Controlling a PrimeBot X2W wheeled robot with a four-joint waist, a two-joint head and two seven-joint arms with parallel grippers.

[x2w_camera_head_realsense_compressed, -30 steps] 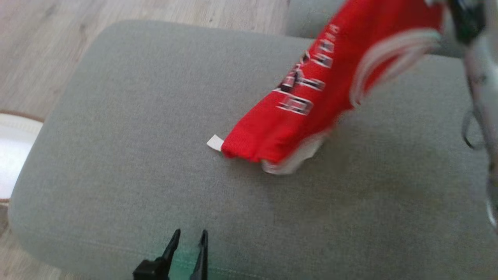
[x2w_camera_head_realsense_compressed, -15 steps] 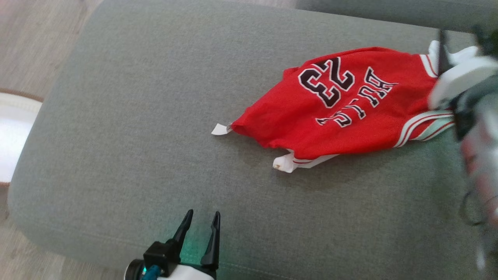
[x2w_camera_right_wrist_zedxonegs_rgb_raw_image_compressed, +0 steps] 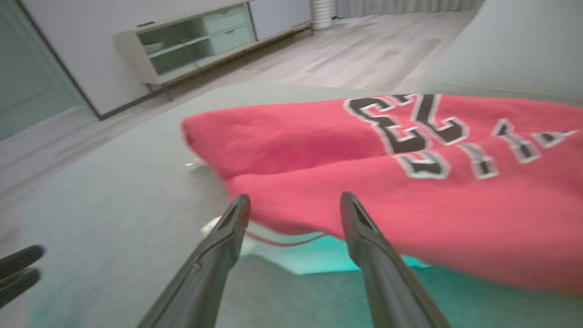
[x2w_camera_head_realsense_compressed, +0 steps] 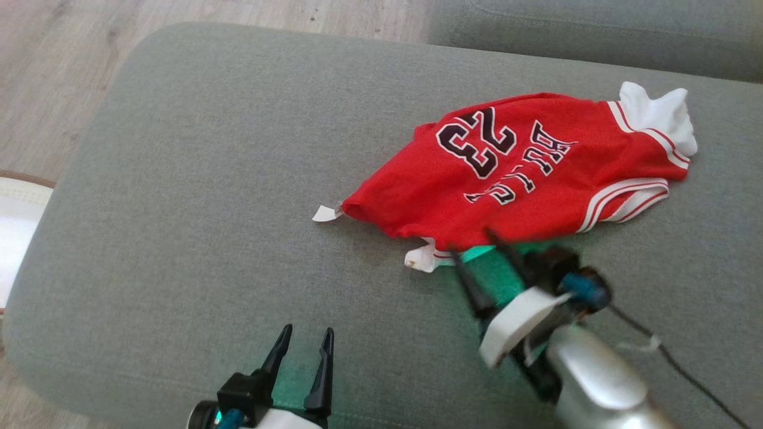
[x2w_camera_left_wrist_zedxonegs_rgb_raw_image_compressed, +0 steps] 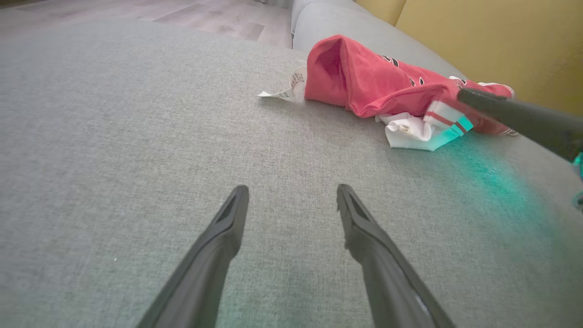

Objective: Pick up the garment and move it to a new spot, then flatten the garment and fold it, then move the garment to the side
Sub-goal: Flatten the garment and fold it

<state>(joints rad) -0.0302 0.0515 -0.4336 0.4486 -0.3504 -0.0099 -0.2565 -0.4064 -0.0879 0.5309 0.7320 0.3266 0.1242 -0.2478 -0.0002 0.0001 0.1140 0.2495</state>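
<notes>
The garment (x2w_camera_head_realsense_compressed: 518, 173) is a red jersey with white trim and dark lettering, lying loosely crumpled on the right half of a grey cushion (x2w_camera_head_realsense_compressed: 208, 179). A white tag sticks out at its left end. My right gripper (x2w_camera_head_realsense_compressed: 474, 244) is open, its fingertips at the garment's near edge by a white trim piece, holding nothing. From the right wrist the garment (x2w_camera_right_wrist_zedxonegs_rgb_raw_image_compressed: 410, 182) lies just beyond the open right gripper (x2w_camera_right_wrist_zedxonegs_rgb_raw_image_compressed: 295, 197). My left gripper (x2w_camera_head_realsense_compressed: 304, 336) is open and empty over bare cushion near the front edge. The left wrist view has that gripper (x2w_camera_left_wrist_zedxonegs_rgb_raw_image_compressed: 291, 189) well short of the garment (x2w_camera_left_wrist_zedxonegs_rgb_raw_image_compressed: 364, 77).
Wood floor (x2w_camera_head_realsense_compressed: 59, 71) borders the cushion on the left and far side. A white round object (x2w_camera_head_realsense_compressed: 18, 238) sits on the floor at the left. Another grey cushion (x2w_camera_head_realsense_compressed: 596, 30) lies behind. A low cabinet (x2w_camera_right_wrist_zedxonegs_rgb_raw_image_compressed: 196, 41) stands across the room.
The right gripper opened and let go of the garment, which dropped onto the cushion. The right arm came from the upper right down to the garment's near edge. The camera also shifted.
</notes>
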